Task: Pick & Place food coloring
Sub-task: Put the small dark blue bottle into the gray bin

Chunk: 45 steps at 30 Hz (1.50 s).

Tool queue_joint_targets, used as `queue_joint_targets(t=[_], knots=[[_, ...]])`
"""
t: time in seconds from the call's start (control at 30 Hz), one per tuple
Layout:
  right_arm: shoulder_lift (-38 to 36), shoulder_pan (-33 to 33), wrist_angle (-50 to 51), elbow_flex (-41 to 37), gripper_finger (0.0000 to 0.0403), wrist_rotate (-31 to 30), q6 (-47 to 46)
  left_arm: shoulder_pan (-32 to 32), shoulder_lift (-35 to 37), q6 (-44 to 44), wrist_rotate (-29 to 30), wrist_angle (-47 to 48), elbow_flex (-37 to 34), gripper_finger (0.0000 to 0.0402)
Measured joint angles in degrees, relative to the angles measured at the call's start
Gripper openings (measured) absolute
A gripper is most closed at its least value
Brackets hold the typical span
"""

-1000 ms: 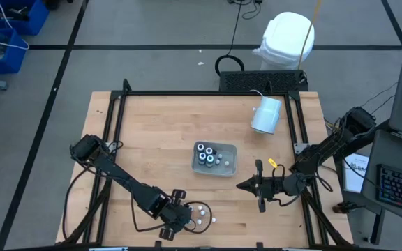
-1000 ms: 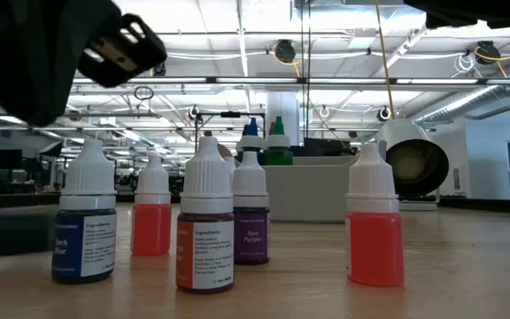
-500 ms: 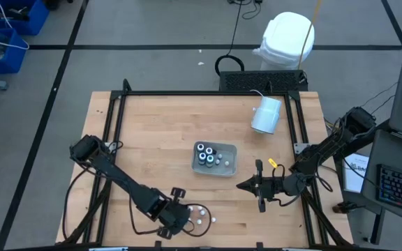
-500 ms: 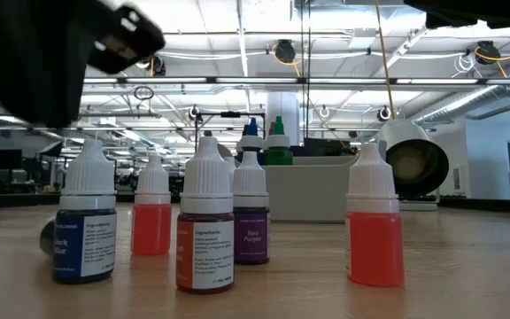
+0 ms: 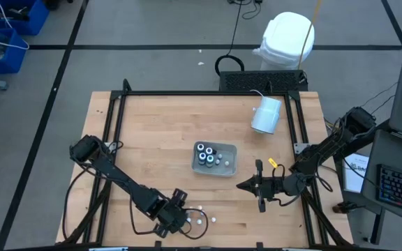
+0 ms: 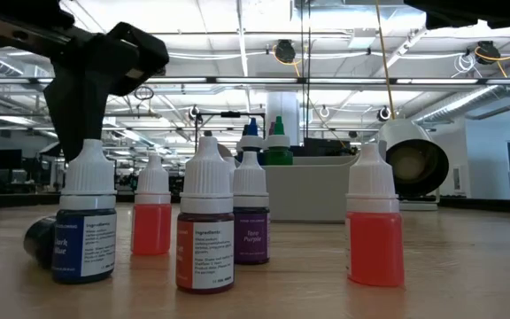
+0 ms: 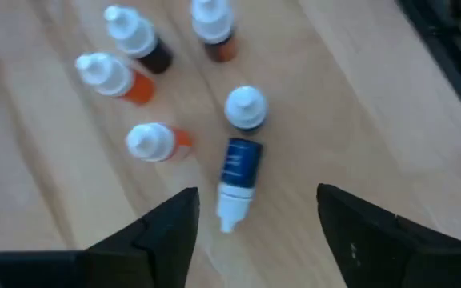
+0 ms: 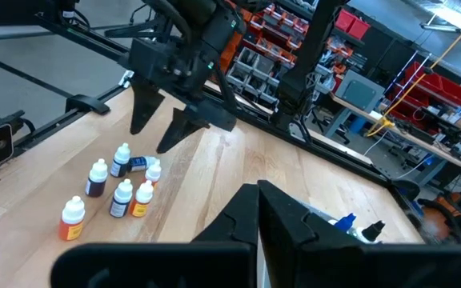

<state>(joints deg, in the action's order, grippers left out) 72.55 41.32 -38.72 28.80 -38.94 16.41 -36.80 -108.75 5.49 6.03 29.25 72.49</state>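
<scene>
Left arm: we see it reach from the counter's (image 5: 152, 132) left edge down to the near edge, forearm low, wrist bent so the gripper points down.
Left gripper (image 5: 180, 217): its fingers (image 7: 170, 228) are spread wide and hold nothing; they hang just above a fallen blue-labelled bottle (image 7: 237, 180).
Fallen bottle: we see it on its side on the wood, white tip toward the gripper, touching neither finger.
Standing bottles (image 8: 110, 190): six white-capped ones stand upright in a loose cluster just beside the fallen one, near the counter's near edge.
Tray (image 5: 229, 166): mid-counter, well apart from the cluster, holding the dark round bottles (image 5: 205, 155).
Right arm: it comes in from the right edge, stretched level toward the tray.
Right gripper (image 5: 243, 185): fingers pressed together, empty, just right of the tray.
White cylinder (image 5: 266, 115): lying at the far right.
</scene>
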Motion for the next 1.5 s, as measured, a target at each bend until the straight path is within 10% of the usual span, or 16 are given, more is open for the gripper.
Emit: queue_joint_targets(t=[0.87,1.5], knots=[[0.0,0.0,0.4,0.1,0.0000,0.0,-2.1,1.9,-5.2,-0.9,0.0,-1.2,0.1,0.0063],[1.4,-3.8,-1.9,0.0,0.0000,1.8,-3.5,0.9,-4.5,0.2,13.5,22.7,13.5,0.0064]])
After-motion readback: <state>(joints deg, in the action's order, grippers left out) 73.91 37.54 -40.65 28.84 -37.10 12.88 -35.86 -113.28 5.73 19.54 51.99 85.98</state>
